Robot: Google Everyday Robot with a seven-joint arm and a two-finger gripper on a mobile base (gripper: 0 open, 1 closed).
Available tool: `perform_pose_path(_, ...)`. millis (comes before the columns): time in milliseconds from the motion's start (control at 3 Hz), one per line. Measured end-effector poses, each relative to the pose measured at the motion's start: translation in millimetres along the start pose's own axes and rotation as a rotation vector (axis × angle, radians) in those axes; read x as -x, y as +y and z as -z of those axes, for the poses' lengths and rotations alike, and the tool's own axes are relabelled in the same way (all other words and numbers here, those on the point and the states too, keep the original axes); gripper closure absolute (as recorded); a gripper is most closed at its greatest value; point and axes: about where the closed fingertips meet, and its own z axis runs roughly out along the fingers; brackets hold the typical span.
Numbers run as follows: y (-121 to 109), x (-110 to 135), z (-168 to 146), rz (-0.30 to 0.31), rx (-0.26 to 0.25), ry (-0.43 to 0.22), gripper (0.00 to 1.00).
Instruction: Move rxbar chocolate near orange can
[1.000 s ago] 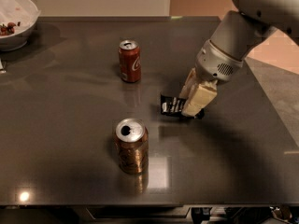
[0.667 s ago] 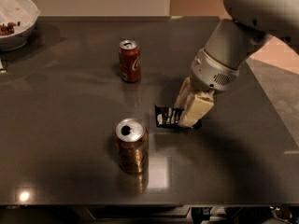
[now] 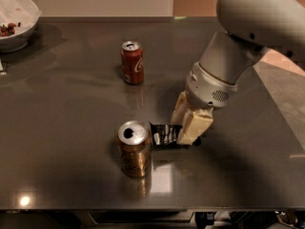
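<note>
Camera view. End effector (image 3: pixel 185 133): letting go of rxbar chocolate (image 3: pixel 164 135), low over the surface (image 3: pixel 71 109). Bar projects to its left, just beside orange can (image 3: pixel 135 149). Approach judged complete. Remaining: finish letting go. Red can (image 3: pixel 132 62): farther off, beyond the end effector's left.

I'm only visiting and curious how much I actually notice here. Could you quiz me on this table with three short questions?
1. True or false: the gripper holds the chocolate bar by one end, low over the table, close beside the orange can.
2. What stands farther back on the table? A. a red can B. a mug C. a bottle
3. Fill in: the white bowl sits at the table's far ____ corner, as the camera sees it.

Key: 1 false; 2 A; 3 left.
</note>
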Motion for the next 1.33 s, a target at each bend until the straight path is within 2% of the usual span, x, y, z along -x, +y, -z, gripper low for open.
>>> perform_pose_path(333,4.5,3.3,-0.9,0.024,0.013,-0.012,0.36)
perform_pose_path(667,3.1,4.8,-0.8,0.025,0.004,-0.012,0.13)
perform_pose_path(1000,2.2,6.2,-0.7,0.027,-0.003,-0.013,0.0)
perform_pose_path(1333,2.2,6.3,-0.7,0.027,-0.003,-0.013,0.0)
